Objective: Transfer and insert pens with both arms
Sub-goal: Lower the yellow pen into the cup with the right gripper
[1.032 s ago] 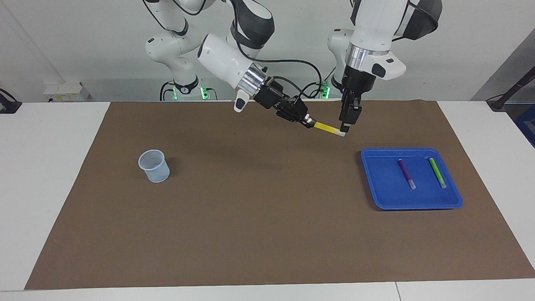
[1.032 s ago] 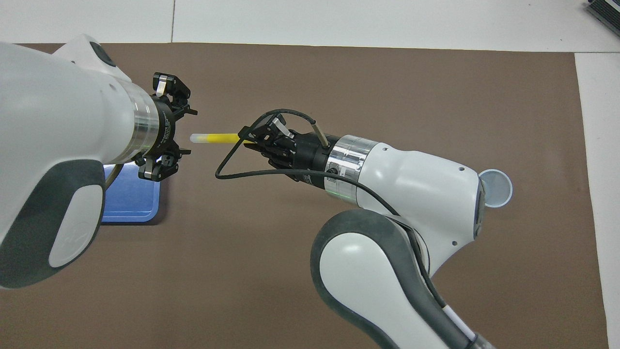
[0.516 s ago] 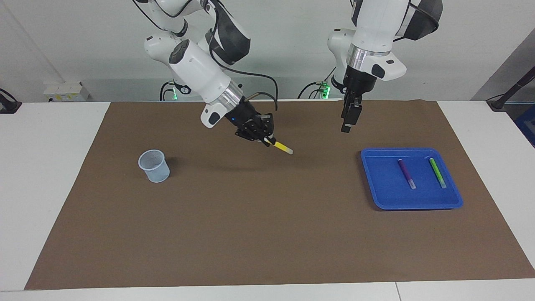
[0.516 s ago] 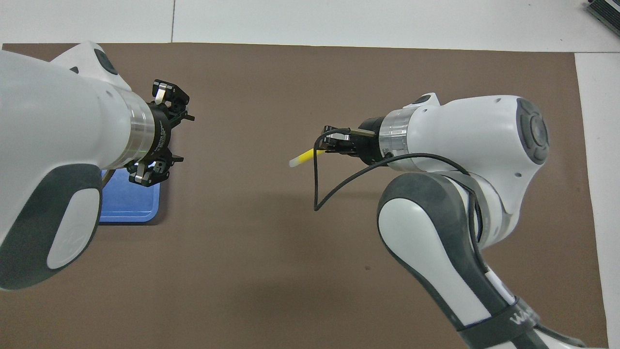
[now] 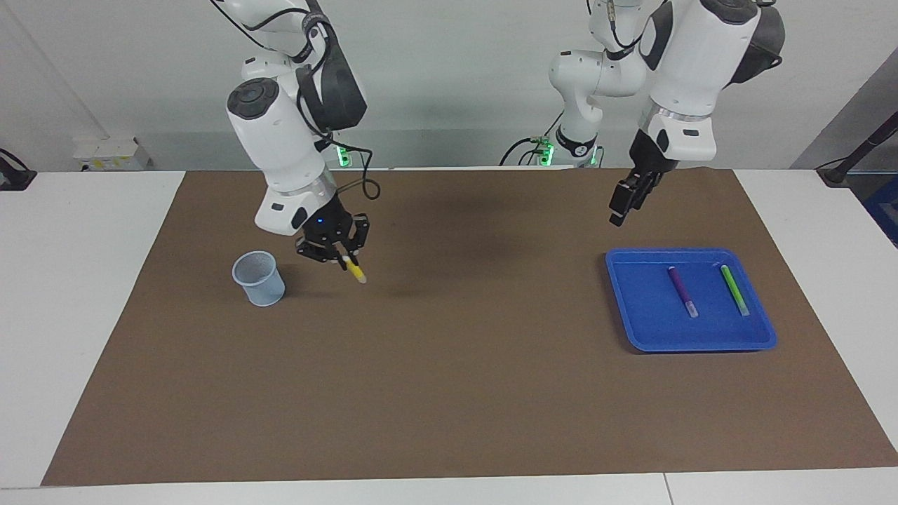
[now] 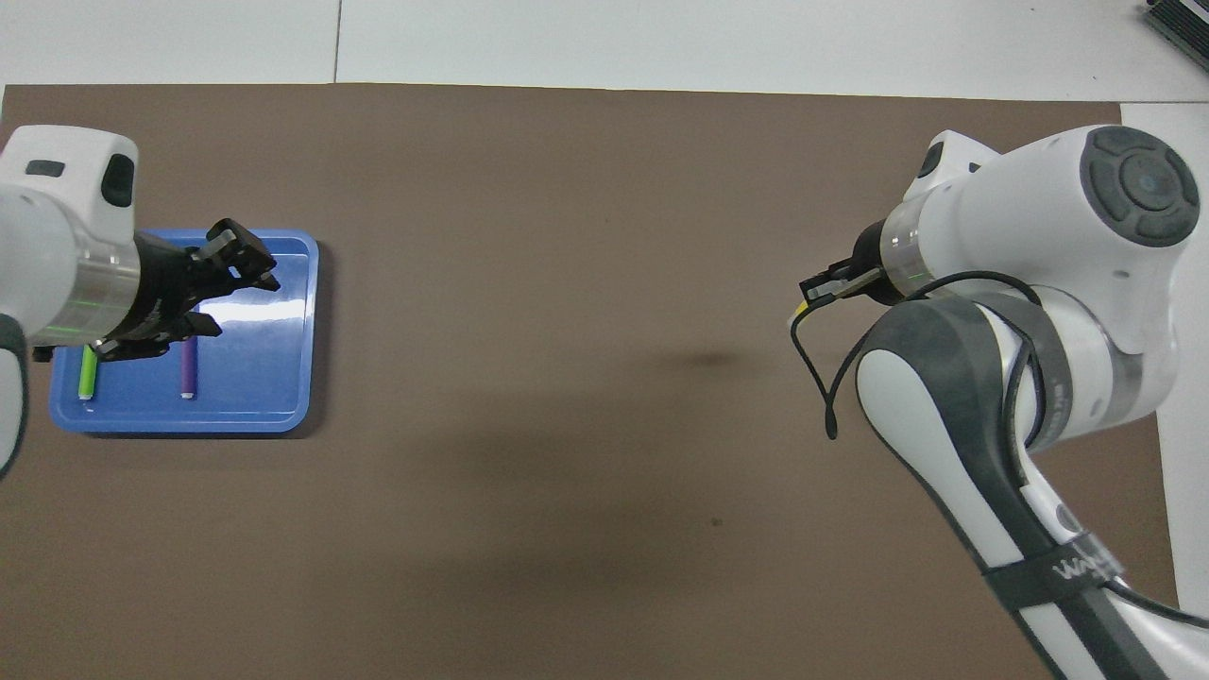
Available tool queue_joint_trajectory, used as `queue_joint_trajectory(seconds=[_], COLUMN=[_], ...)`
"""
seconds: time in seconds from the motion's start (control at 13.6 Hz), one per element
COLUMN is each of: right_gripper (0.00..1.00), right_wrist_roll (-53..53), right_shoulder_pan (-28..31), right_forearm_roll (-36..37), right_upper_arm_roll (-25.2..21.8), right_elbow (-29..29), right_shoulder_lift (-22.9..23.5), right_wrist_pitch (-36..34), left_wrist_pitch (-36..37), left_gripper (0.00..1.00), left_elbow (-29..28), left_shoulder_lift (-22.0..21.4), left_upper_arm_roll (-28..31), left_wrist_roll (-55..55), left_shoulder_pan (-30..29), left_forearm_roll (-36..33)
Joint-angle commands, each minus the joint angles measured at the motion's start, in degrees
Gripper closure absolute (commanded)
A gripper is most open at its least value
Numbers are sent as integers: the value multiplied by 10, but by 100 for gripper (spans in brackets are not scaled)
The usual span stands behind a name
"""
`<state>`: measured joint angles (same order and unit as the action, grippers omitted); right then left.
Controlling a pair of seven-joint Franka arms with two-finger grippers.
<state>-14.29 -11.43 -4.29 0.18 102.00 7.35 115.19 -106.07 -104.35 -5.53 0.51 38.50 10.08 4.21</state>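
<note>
The yellow pen (image 5: 356, 272) hangs tilted, pale tip down, in my right gripper (image 5: 343, 259), which is shut on it above the mat just beside the pale blue cup (image 5: 259, 278). From overhead only a yellow sliver (image 6: 801, 305) shows at the right gripper (image 6: 818, 288), and the arm hides the cup. The purple pen (image 5: 682, 291) (image 6: 188, 367) and the green pen (image 5: 734, 289) (image 6: 87, 372) lie side by side in the blue tray (image 5: 635, 330) (image 6: 307, 359). My left gripper (image 5: 623, 208) (image 6: 244, 288) hangs open and empty near the tray's edge on the cup's side.
A brown mat (image 5: 449, 393) covers most of the white table. The cup stands toward the right arm's end and the tray toward the left arm's end, with bare mat between them.
The right arm has carried the yellow pen away from the left gripper to beside the cup, tipping it downward. The left gripper has swung over toward the tray.
</note>
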Motion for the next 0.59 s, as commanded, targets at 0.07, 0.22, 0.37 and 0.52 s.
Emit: queue_joint_trajectory(seconds=[0.07, 0.22, 0.37, 0.52], right_gripper=[100, 100, 100, 100], right_wrist_roll=[-118, -164, -176, -200], right_shoulder_pan=[48, 61, 88, 105], right_forearm_roll=[99, 112, 114, 114], right_upper_arm_roll=[8, 6, 6, 6], right_elbow=[9, 7, 10, 16], right_shoulder_lift=[-16, -33, -51, -52], right_wrist_pitch=[-51, -109, -141, -132], left_wrist_pitch=[-16, -17, -22, -50], left_gripper=[35, 36, 37, 37], left_elbow=[-67, -78, -90, -108], left_shoulder_lift=[-43, -43, -41, -32], left_upper_arm_roll=[-4, -4, -4, -3], left_wrist_roll=[-178, -250, -306, -343], left_shoulder_pan=[-70, -92, -113, -129], left_forearm_roll=[22, 22, 22, 22])
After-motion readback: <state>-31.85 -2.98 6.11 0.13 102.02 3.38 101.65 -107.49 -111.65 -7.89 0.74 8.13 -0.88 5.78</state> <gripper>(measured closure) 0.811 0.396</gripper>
